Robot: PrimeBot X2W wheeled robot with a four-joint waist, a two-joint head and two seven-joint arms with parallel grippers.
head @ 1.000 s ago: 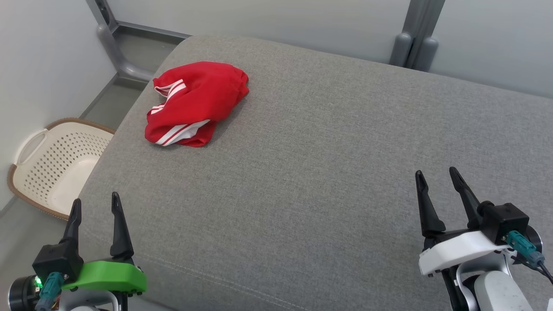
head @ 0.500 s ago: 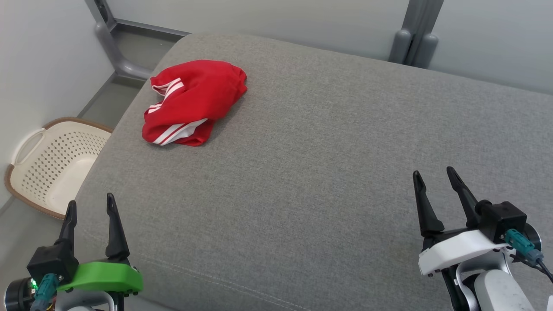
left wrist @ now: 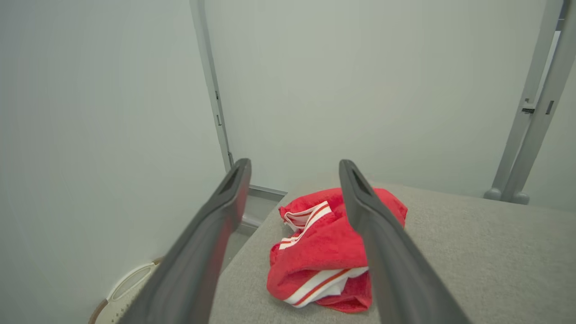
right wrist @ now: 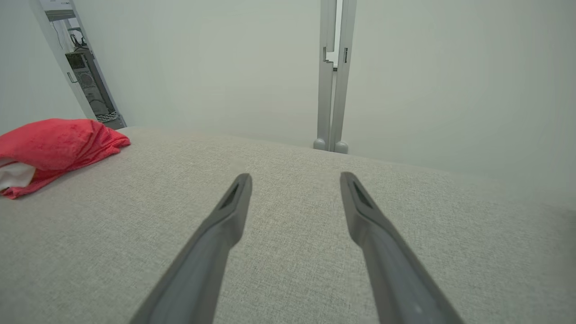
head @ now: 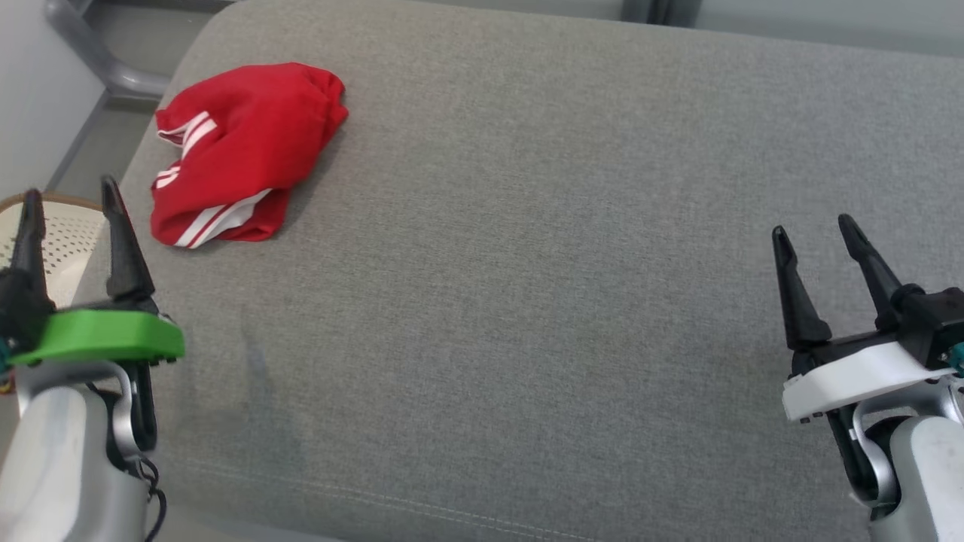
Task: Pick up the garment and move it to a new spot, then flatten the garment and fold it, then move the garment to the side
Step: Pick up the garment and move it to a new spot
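Note:
A crumpled red garment [head: 241, 154] with white stripes lies bunched near the far left corner of the grey cushioned surface [head: 527, 263]. My left gripper [head: 69, 197] stands open at the left edge, a little short of the garment and to its left, nothing between its fingers. In the left wrist view the garment [left wrist: 321, 252] lies just beyond the open left gripper [left wrist: 292, 168]. My right gripper [head: 812, 229] stands open at the right, far from the garment. The right wrist view has the open right gripper [right wrist: 294, 180] above bare cushion, the garment [right wrist: 54, 150] at far left.
A cream perforated laundry basket [head: 64, 226] sits on the floor left of the cushion, partly behind my left gripper. Grey metal posts [right wrist: 330, 76] and pale walls stand behind the cushion. Bare grey fabric spreads between the two grippers.
The head camera has tilted down and shifted, so the whole scene slid up and left. My left gripper has risen and come nearer the garment. The garment lies as before.

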